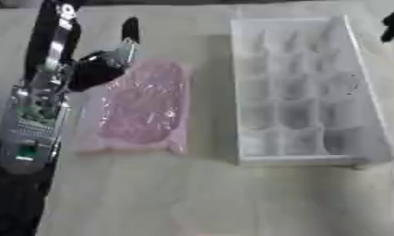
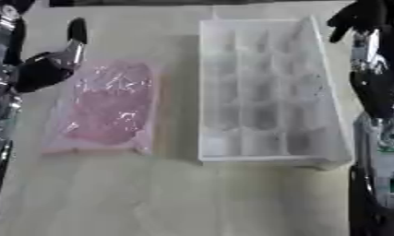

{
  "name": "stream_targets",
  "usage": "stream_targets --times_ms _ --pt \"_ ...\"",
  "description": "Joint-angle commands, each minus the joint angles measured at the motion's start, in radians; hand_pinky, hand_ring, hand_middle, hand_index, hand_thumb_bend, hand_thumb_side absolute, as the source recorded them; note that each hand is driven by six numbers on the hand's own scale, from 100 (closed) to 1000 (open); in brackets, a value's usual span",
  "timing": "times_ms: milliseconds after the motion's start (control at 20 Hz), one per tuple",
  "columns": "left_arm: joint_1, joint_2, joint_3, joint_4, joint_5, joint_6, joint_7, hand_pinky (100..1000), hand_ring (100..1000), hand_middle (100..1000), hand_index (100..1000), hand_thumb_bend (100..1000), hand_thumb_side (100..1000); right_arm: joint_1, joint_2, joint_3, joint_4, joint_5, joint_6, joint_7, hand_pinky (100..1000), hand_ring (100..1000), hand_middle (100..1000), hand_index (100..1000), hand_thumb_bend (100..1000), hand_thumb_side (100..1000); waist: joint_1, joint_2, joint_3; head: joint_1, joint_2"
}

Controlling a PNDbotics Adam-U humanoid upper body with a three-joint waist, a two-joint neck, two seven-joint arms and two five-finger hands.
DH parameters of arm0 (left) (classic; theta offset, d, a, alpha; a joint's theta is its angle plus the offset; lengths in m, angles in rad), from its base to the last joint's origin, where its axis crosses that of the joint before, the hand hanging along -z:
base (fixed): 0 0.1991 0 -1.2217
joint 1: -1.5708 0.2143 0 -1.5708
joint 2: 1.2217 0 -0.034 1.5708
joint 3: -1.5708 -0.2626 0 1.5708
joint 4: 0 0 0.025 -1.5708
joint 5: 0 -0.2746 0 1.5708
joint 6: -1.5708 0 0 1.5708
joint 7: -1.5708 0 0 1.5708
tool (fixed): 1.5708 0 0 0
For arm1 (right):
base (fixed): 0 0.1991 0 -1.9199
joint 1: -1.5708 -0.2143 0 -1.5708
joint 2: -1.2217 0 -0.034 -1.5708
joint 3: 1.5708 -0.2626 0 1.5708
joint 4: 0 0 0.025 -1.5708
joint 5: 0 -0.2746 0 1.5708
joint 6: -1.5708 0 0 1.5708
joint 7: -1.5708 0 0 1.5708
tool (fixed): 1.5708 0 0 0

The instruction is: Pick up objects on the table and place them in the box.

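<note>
Left hand [image 1: 99, 69], by the tabletop's [image 1: 192, 193] left edge: fingers open at the far-left corner of the pink plastic packet [image 1: 143, 106]; contact cannot be confirmed. The packet lies flat, left of centre. The white compartmented box [image 1: 301, 92] stands just right of it. Right hand [image 2: 357, 18], far-right corner: fingers about half open.

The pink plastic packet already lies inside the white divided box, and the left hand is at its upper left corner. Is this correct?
Not quite. The pink plastic packet lies on the table, left of the white divided box, as the left eye view shows. The left hand is indeed at its upper left corner.
</note>
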Motion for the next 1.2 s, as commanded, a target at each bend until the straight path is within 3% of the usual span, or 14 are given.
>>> stream_targets --times_ms 50,100,150,300,350,400,450,500,700,950,1200 --pt "-0.018 0.045 0.001 0.004 0.011 -0.050 -0.034 724 773 897 918 184 500 -0.015 -0.013 0.002 -0.019 -0.002 0.000 0.005 329 475 651 677 100 523 0.001 -0.012 -0.002 0.019 0.000" --pt "-0.020 0.049 0.005 0.005 0.019 -0.061 -0.041 720 777 900 928 254 464 -0.015 -0.013 0.002 -0.019 -0.002 0.000 0.005 329 475 651 677 100 522 0.001 -0.011 -0.002 0.021 0.000" --pt "-0.020 0.053 0.009 0.005 0.026 -0.071 -0.048 719 775 898 924 236 479 -0.015 -0.014 0.001 -0.019 -0.002 0.000 0.005 329 475 651 677 100 522 0.000 -0.011 -0.001 0.023 0.000" --pt "-0.019 0.057 0.018 0.002 0.051 -0.086 -0.063 729 786 906 939 353 349 -0.015 -0.015 0.001 -0.019 -0.002 0.000 0.006 329 475 652 677 100 523 0.000 -0.010 -0.001 0.023 0.000" --pt "-0.017 0.058 0.021 -0.001 0.062 -0.090 -0.066 726 783 905 938 311 410 -0.015 -0.015 0.001 -0.019 -0.002 0.000 0.006 329 475 652 677 100 523 0.000 -0.010 -0.001 0.023 0.000" --pt "-0.017 0.060 0.023 -0.002 0.069 -0.093 -0.070 738 792 908 943 417 261 -0.015 -0.015 0.001 -0.019 -0.002 -0.001 0.007 329 475 652 677 100 523 0.000 -0.009 -0.001 0.022 0.000" --pt "-0.018 0.066 0.026 -0.005 0.067 -0.098 -0.080 737 791 907 942 409 270 -0.015 -0.015 0.001 -0.019 -0.002 -0.001 0.007 329 475 652 677 100 523 0.000 -0.008 -0.001 0.021 0.000" --pt "-0.021 0.074 0.028 -0.006 0.061 -0.103 -0.091 757 811 918 957 462 243 -0.015 -0.016 0.002 -0.019 -0.002 -0.001 0.008 329 475 653 678 100 522 0.001 -0.007 -0.002 0.020 0.000" --pt "-0.044 0.124 0.029 0.007 0.032 -0.132 -0.141 736 799 910 979 478 266 -0.014 -0.019 0.003 -0.019 -0.003 -0.001 0.012 329 475 654 679 100 521 0.006 -0.005 -0.003 0.017 0.000" --pt "-0.091 0.200 -0.002 0.091 0.110 -0.163 -0.133 703 773 901 950 472 370 -0.014 -0.022 0.006 -0.019 -0.005 -0.001 0.016 329 475 654 679 100 521 0.014 -0.004 -0.013 0.011 0.000" --pt "-0.142 0.238 -0.017 0.169 0.183 -0.190 -0.142 673 742 871 928 378 438 -0.016 -0.024 0.008 -0.019 -0.005 -0.002 0.018 329 476 654 679 100 523 0.019 -0.004 -0.023 0.005 0.000"
